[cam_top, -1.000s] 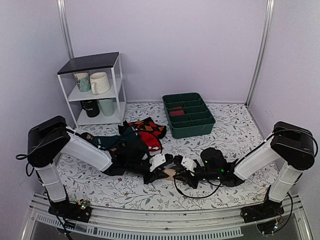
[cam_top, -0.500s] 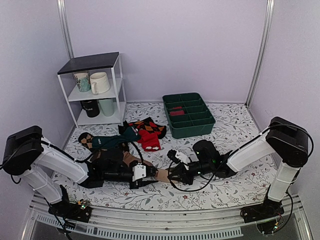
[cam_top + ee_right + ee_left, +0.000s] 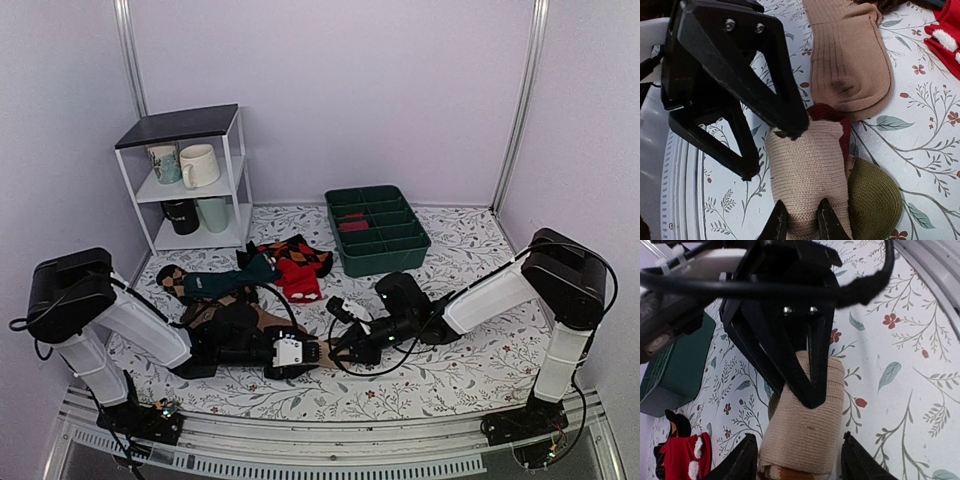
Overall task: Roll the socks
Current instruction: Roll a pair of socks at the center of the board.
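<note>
Toward six o'clock on the floral table [image 3: 470, 375], close to its near edge, the left jaws are standing spread. One finger [image 3: 744, 462] is sitting at nine o'clock of the socks [image 3: 802, 440] and the other at three o'clock, flanking the bundle and not visibly squeezing it. The socks are lying as a short beige roll between the two arms. In the right wrist view a maroon end is showing at twelve o'clock and an olive part at four o'clock, and the plain brown sock [image 3: 850, 65] is lying just beyond. Coming in from three o'clock, the right jaws are pinching the end of the roll, pressed nearly together on the knit. The roll is probably being tightened or handed across. Doing that well is calling for firm pressure from the right jaws so the turns are not springing loose, with the left jaws closing low across the whole bundle and catching no fold of the brown sock.
</note>
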Robot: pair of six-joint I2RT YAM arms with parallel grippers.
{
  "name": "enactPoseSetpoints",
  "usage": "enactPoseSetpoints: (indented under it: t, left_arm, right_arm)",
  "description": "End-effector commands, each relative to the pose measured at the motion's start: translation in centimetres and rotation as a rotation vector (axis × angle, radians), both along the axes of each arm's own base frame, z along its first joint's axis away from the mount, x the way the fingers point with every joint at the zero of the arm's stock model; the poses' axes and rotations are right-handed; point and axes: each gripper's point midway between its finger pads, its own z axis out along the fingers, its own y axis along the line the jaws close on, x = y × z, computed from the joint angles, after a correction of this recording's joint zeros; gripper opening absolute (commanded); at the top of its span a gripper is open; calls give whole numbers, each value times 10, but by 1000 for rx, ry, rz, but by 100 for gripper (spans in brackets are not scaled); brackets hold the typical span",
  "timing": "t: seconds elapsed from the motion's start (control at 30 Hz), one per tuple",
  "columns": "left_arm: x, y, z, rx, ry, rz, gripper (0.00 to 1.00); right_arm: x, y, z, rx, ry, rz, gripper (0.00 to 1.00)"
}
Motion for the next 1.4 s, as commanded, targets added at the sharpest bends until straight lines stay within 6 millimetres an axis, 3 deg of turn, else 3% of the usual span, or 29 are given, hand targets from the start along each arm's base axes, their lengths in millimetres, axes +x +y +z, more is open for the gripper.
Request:
enactPoseSetpoints:
  t: [0.0, 0.23, 0.4, 0.67, 0.73, 0.8, 0.83, 0.93, 1.03, 1.3, 1.37]
  left_arm:
    - [5, -8, -4, 8, -36, 11, 57]
    - [-1, -7, -25, 86, 41, 4, 54]
    - [-7, -4, -37, 120, 115, 11, 42]
    - [-12, -2, -51, 152, 175, 34, 40]
    - [-12, -3, -54, 166, 184, 36, 31]
    - [-10, -4, -60, 197, 206, 49, 5]
    - [-10, -3, -66, 225, 223, 56, 0]
    - [-9, -4, -73, 258, 259, 69, 0]
    - [-10, -5, -74, 275, 309, 83, 0]
    - [-14, 0, -80, 350, 474, 98, 0]
    - [-15, 1, -83, 372, 508, 105, 0]
  right_arm:
    - [-54, -65, -87, -356, 276, -4, 1]
    - [-54, -65, -86, -350, 284, -1, 1]
    - [-53, -65, -83, -343, 299, -2, 1]
    - [-55, -63, -81, -339, 320, 12, 1]
    - [-55, -63, -81, -342, 322, 12, 1]
    - [-54, -62, -79, -340, 320, 14, 1]
    - [-53, -61, -77, -335, 318, 14, 2]
    - [-50, -57, -69, -317, 298, 17, 3]
    - [-38, -53, -56, -292, 245, -5, 8]
    - [1, -43, -6, -216, 61, -109, 43]
    - [7, -44, 6, -201, 26, -132, 47]
